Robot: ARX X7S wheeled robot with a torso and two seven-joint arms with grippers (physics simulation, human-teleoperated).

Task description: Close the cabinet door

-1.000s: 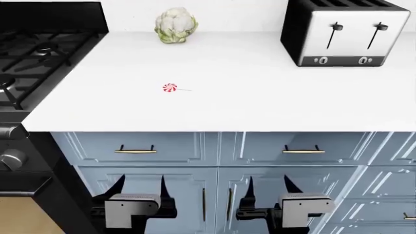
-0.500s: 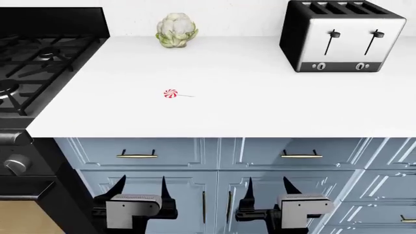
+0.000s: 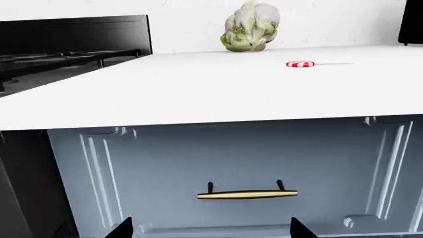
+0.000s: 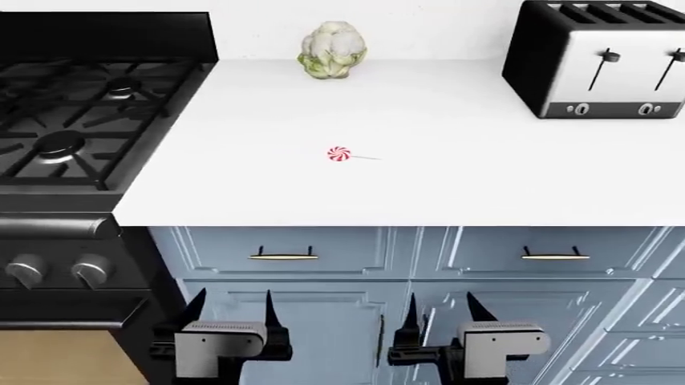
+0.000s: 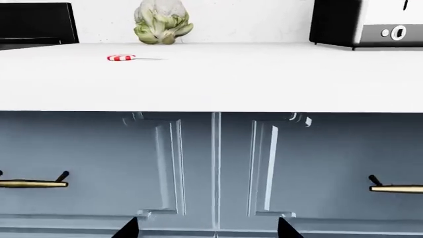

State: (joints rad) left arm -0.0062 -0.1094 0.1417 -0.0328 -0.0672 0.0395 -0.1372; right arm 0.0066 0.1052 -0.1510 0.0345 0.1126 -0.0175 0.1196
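The blue cabinet doors [image 4: 321, 337] sit under the drawer row, with a brass vertical handle [image 4: 380, 341] at their meeting edge. Whether a door stands ajar cannot be told from here. My left gripper [image 4: 231, 309] is open in front of the left door, holding nothing. The right gripper [image 4: 442, 309] is open too, just right of the handle. In the left wrist view the left gripper [image 3: 210, 233] faces a drawer front [image 3: 198, 163] with a brass handle [image 3: 246, 194]. The right gripper [image 5: 208, 232] faces the seam between two drawers [image 5: 215, 168].
A white counter [image 4: 428, 184] carries a cauliflower [image 4: 332, 50], a red-white lollipop [image 4: 339, 154] and a black-silver toaster [image 4: 605, 60]. A black gas stove [image 4: 75, 136] with knobs [image 4: 91, 270] stands to the left. Two drawers have brass handles [image 4: 284, 256], [image 4: 554, 256].
Everything in the head view has slid to the right, showing more of the stove and cutting off the toaster. Both grippers keep their place in the picture and stay open.
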